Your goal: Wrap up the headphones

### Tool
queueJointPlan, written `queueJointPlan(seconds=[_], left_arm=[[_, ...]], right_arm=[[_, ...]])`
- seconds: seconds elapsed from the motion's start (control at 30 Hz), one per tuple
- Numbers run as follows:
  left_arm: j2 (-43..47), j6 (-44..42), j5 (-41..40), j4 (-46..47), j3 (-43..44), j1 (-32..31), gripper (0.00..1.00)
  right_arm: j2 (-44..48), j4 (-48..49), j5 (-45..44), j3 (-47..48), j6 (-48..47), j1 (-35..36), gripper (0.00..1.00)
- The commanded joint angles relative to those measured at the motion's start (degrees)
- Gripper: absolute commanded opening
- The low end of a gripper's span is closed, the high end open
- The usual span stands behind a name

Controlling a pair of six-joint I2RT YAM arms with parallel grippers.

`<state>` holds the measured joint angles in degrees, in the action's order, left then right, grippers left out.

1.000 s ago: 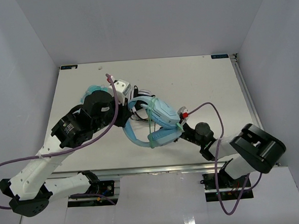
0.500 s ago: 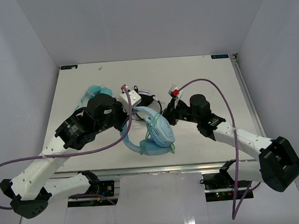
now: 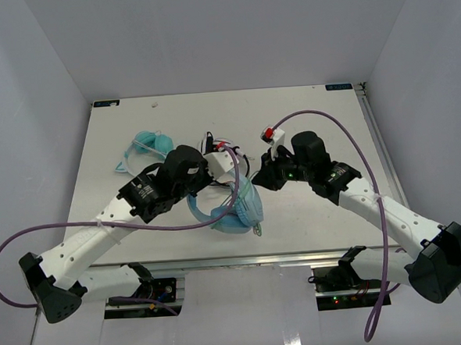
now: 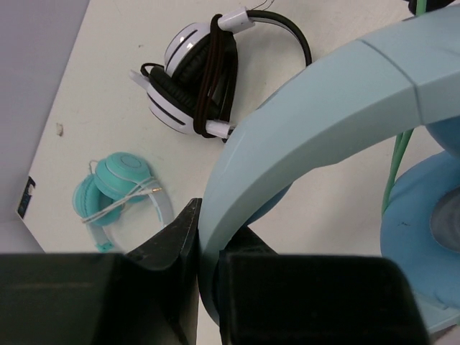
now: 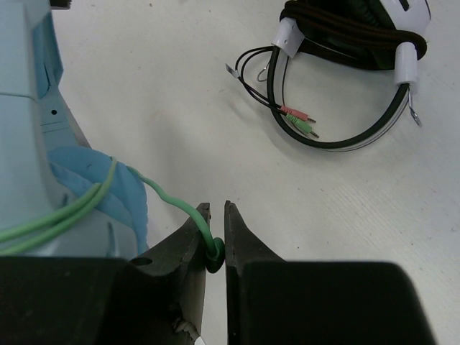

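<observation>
On bench (image 3: 329, 127) centre, light blue headphones (image 3: 240, 207) sitting between both arms; resting or lifted, cannot tell. Left end effector (image 4: 212, 233) clamping wide headband (image 4: 323, 93). Right end effector (image 5: 215, 212) pinching thin green cable (image 5: 169, 194), jaws nearly closed on it.

Judgement: headband looking stiff, smooth and light, serving as sound anchor. Ear cup (image 4: 424, 223) padding looking soft, giving poor purchase. Cable limp, risking slipping or kinking under hard pull, so calling for gentle tension.

Black-and-white headphones (image 5: 345, 43) and teal headphones (image 4: 118, 187) lying nearby.
</observation>
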<state>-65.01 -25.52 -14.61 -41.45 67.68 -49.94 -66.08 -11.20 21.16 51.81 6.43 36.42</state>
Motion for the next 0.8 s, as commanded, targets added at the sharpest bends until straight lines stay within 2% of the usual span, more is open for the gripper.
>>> queueJointPlan(seconds=[0.0, 0.07, 0.17, 0.37, 0.57, 0.77], left_arm=[[-0.9, -12.2, -5.9, 1.2, -4.7, -1.3, 0.0], [-0.2, -15.9, -9.4, 6.9, -8.3, -1.6, 0.0], [-0.7, -20.3, -8.6, 12.8, -9.1, -1.6, 0.0], [-7.6, -21.6, -10.6, 12.6, -6.7, -1.6, 0.0], [-13.7, -19.0, -9.5, 12.3, -5.3, -1.6, 0.0], [-16.9, -17.8, -11.8, 13.3, -5.5, -1.9, 0.0]], right_arm=[[1.8, -2.7, -6.2, 4.7, -2.1, -1.5, 0.08], [2.6, -3.7, -6.2, 4.9, -2.3, -1.5, 0.08], [3.8, -4.8, -6.5, 5.6, -2.6, -1.5, 0.08], [5.4, -7.3, -5.8, 6.1, -2.2, -1.5, 0.08], [11.7, -4.7, -0.8, -0.6, 1.0, -1.5, 0.08], [18.3, -2.8, 4.9, -4.5, 2.3, -1.5, 0.08]])
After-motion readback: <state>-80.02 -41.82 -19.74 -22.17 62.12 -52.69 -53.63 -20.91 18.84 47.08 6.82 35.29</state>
